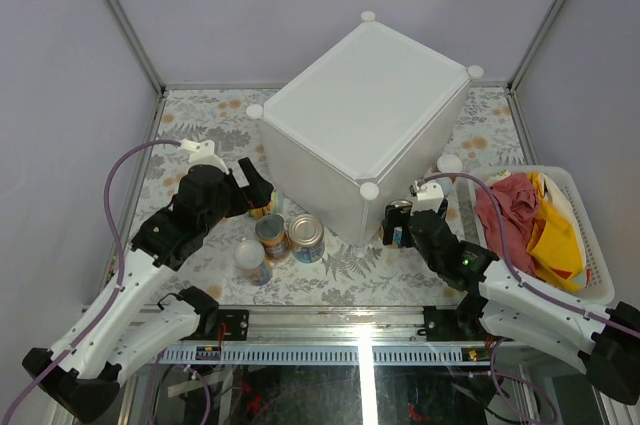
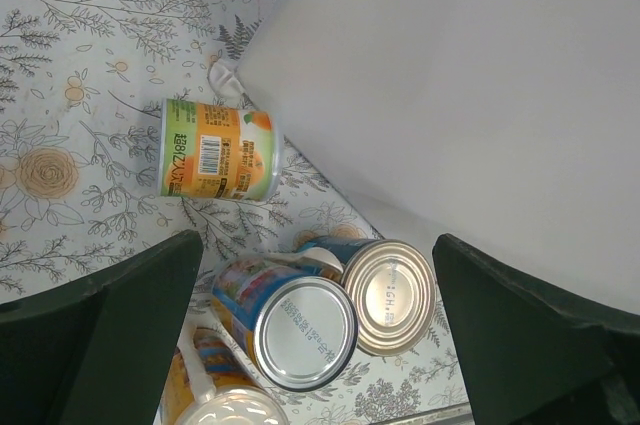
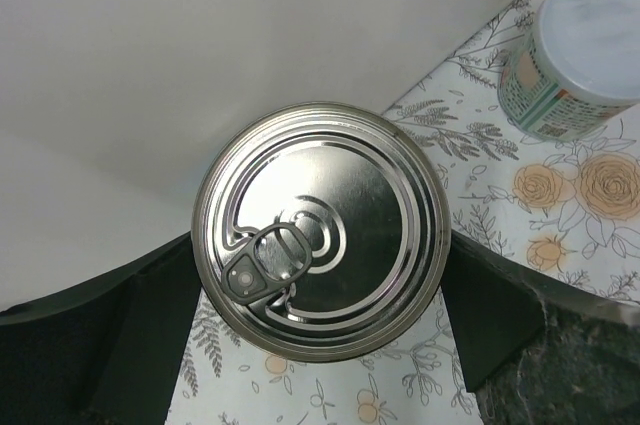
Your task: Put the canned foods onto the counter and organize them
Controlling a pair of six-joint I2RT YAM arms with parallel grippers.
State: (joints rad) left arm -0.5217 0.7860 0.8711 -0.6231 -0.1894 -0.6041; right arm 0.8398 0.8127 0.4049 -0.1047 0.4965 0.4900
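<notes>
From above, the counter (image 1: 365, 95) carries no tin on its top yet. Three tins (image 1: 271, 235) stand by its near corner, close to the left gripper (image 1: 258, 195), while the right gripper (image 1: 400, 223) hangs at the counter's other side.

At the left wrist, the jaws are spread wide and empty above three upright tins (image 2: 303, 330). An orange-labelled tin (image 2: 220, 150) lies on its side beyond them.

At the right wrist, wide-spread jaws straddle a pull-tab tin (image 3: 320, 230) standing against the counter's wall. I'd judge this the first pick: close on it, then lift it up top.

White-and-black arms (image 1: 100, 320), purple cables (image 1: 109, 188)
</notes>
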